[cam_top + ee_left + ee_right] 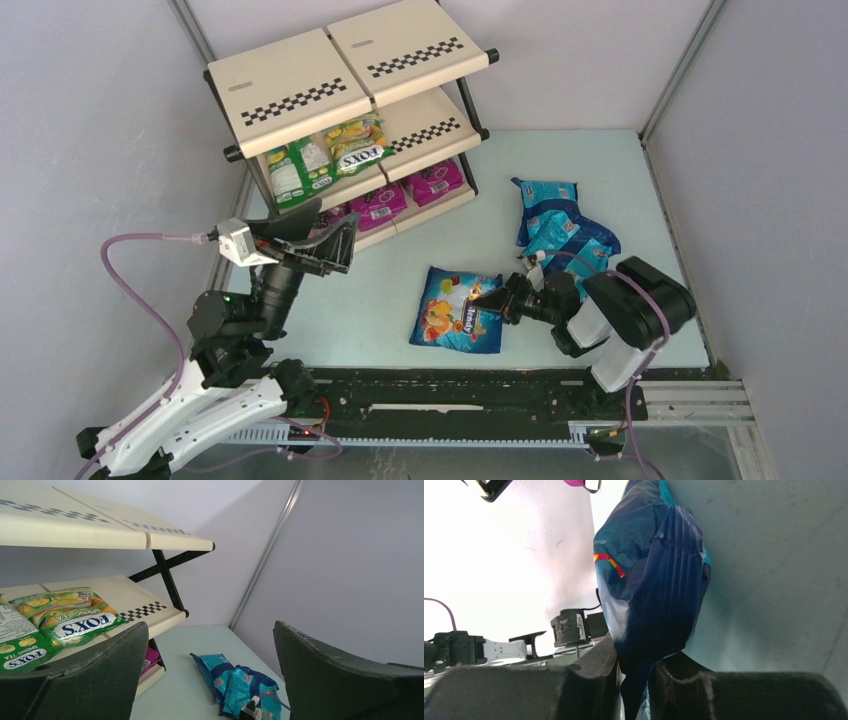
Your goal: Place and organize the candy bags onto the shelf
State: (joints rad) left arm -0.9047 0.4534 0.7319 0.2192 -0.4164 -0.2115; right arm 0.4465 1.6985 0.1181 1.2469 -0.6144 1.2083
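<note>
Two claws, two different stories. My right claw (497, 298) (634, 675) is clamped on the blue glossy plastic pouch with orange fruit art (457, 310) (651, 595), with both fingers squeezing the crinkled seam at its right-hand edge. From above, the rest of that pouch looks to be lying on the pale green table (370, 300), about mid-table and out ahead of the arm bases. Can't tell whether the pinched edge is off the surface.

Just past my right wrist, toward the far right side, sits a heap of teal-blue plastic candy bags (560, 230) (235, 682). They overlap so much I can't count them properly.

My left claw (320, 232) (210, 625) is spread wide with nothing between the fingers. It hangs just in front of the left end of the bottom tier of the three-tier beige rack with checkered front strips and a black tube frame (300, 85) (100, 530). That rack stands at the far left of the table.

On its middle tier, the green-yellow candy bags (325, 158) (70, 612) lie side by side on the left half. There are at least two, and the rightmost reads FOX'S.

On its bottom tier are the magenta candy bags (410, 192) (149, 659). Two are in clear view and another peeks out beside my left claw.
</note>
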